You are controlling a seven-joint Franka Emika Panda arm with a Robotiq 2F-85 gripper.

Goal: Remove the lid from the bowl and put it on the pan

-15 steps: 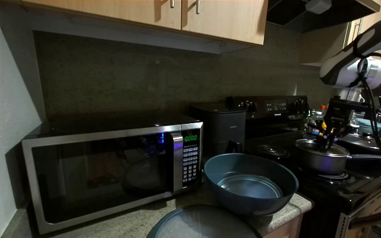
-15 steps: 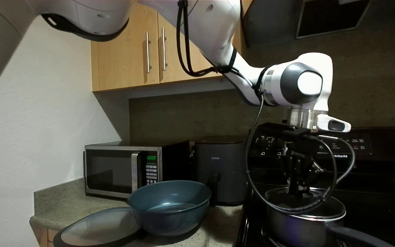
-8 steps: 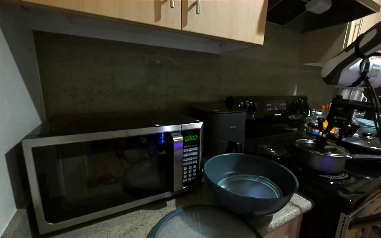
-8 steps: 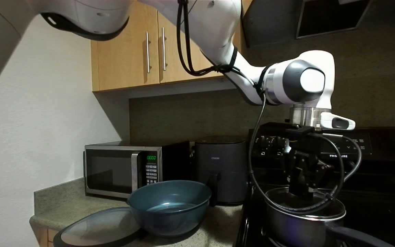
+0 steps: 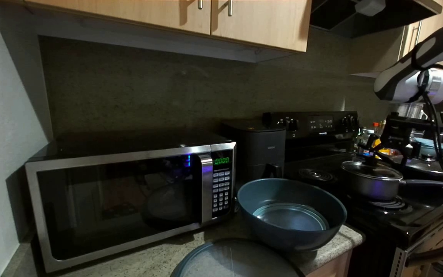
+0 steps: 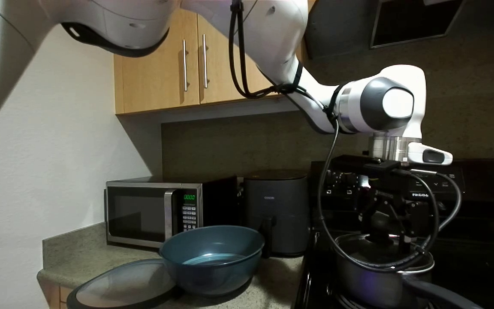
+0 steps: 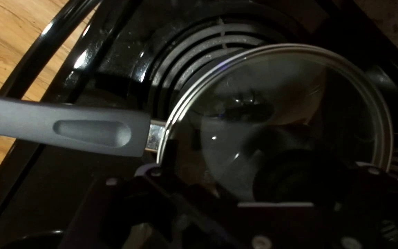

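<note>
- The speckled bench (image 5: 129, 261) runs along the bottom of an exterior view, with a silver and black microwave (image 5: 117, 207) on the left.
- The big blue bowl (image 6: 217, 279) is on the bench, just beside a wide see-through cover (image 6: 127, 283).
- A black stove (image 5: 429, 211) is at the right, and wood cupboards (image 6: 157, 77) hang up top.
- The bottom edge cuts off the cover in an exterior view.
- In the wrist view, the low part is very dark, and the end effector (image 6: 387, 236) hides the bottom of the shiny lid (image 7: 219, 152).
- The lid is on the pan (image 5: 375, 188), over on the right in both exterior views.
- The end effector is right over the lid, with its fingers (image 6: 414, 214) spread wide apart.
- The lid's dark knob (image 7: 282, 178) shows between the fingers, and I can't tell if they touch it.
</note>
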